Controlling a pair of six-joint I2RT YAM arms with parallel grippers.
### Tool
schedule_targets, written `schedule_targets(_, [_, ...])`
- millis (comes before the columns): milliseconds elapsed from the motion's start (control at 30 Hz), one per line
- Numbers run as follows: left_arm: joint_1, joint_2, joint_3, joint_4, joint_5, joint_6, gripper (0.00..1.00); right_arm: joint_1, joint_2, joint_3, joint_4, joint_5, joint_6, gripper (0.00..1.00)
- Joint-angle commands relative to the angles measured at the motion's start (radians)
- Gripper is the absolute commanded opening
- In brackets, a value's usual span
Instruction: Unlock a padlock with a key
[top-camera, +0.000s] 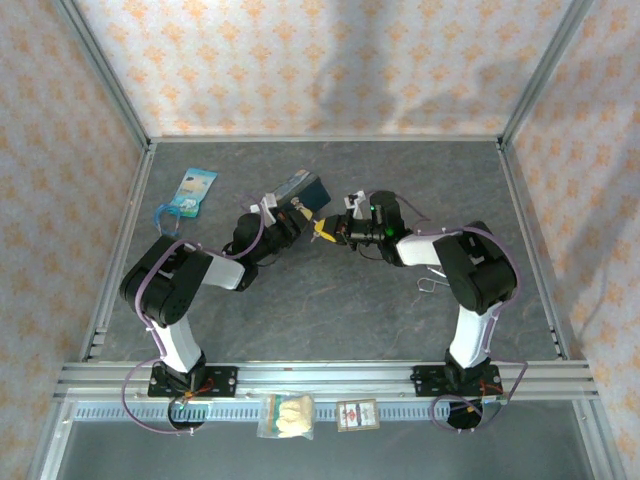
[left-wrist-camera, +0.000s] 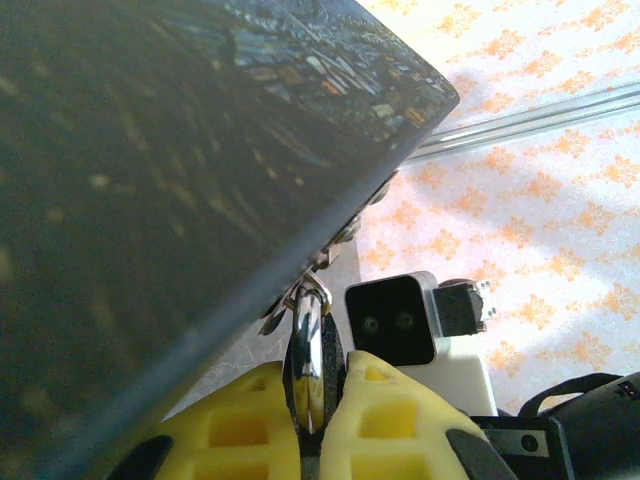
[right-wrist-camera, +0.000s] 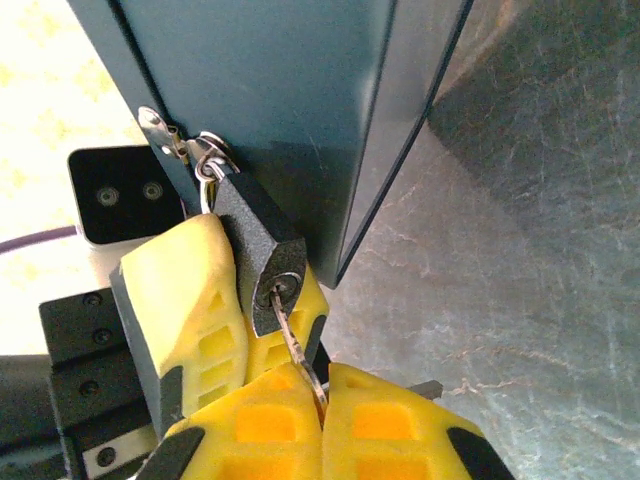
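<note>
The small dark padlock (right-wrist-camera: 252, 240) hangs by its shackle from the hasp of a blue painted tin (right-wrist-camera: 290, 90). My left gripper (left-wrist-camera: 312, 368) is shut on the padlock's shackle, and its yellow fingers (right-wrist-camera: 180, 300) press both sides. The thin silvery key (right-wrist-camera: 296, 345) sticks into the keyhole at the padlock's lower end. My right gripper (right-wrist-camera: 322, 390) is shut on the key's head. In the top view both grippers (top-camera: 300, 218) (top-camera: 330, 232) meet beside the tin (top-camera: 300, 188) at mid-table.
A blue pouch (top-camera: 190, 192) lies at the back left. A thin wire loop (top-camera: 430, 285) lies beside the right arm. Two small packets (top-camera: 287, 415) (top-camera: 357, 415) sit at the front rail. The right wrist camera (left-wrist-camera: 392, 320) faces the left gripper closely.
</note>
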Motion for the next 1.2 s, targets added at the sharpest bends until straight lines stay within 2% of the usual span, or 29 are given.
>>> schedule_targets(0, [-0.115, -0.02, 0.002, -0.043, 0.251, 0.024, 0.0, 0.005, -0.065, 0.084, 0.062, 0.106, -0.249, 0.0])
schedule_targets(100, [-0.116, -0.029, 0.013, -0.087, 0.241, 0.057, 0.0, 0.005, -0.086, 0.08, 0.013, 0.117, -0.323, 0.0])
schedule_targets(333, [-0.145, -0.006, 0.031, -0.057, 0.258, 0.043, 0.0, 0.005, -0.02, 0.106, 0.206, 0.082, -0.16, 0.0])
schedule_targets(500, [-0.141, -0.021, 0.008, -0.034, 0.237, 0.027, 0.0, 0.001, -0.034, 0.097, 0.192, 0.071, -0.216, 0.0])
schedule_targets(733, [-0.073, -0.034, 0.012, -0.03, 0.212, -0.005, 0.0, -0.022, -0.08, 0.007, 0.148, 0.049, -0.324, 0.0])
schedule_targets(833, [-0.054, -0.053, 0.026, -0.08, 0.205, 0.022, 0.0, -0.035, -0.078, -0.01, 0.15, 0.042, -0.331, 0.01])
schedule_targets(1000, [-0.046, -0.076, 0.036, -0.137, 0.185, 0.049, 0.0, -0.046, -0.078, -0.027, 0.184, 0.035, -0.31, 0.1])
schedule_targets(1167, [-0.029, -0.084, 0.019, -0.143, 0.156, 0.034, 0.0, -0.057, -0.092, -0.066, 0.232, 0.025, -0.276, 0.25])
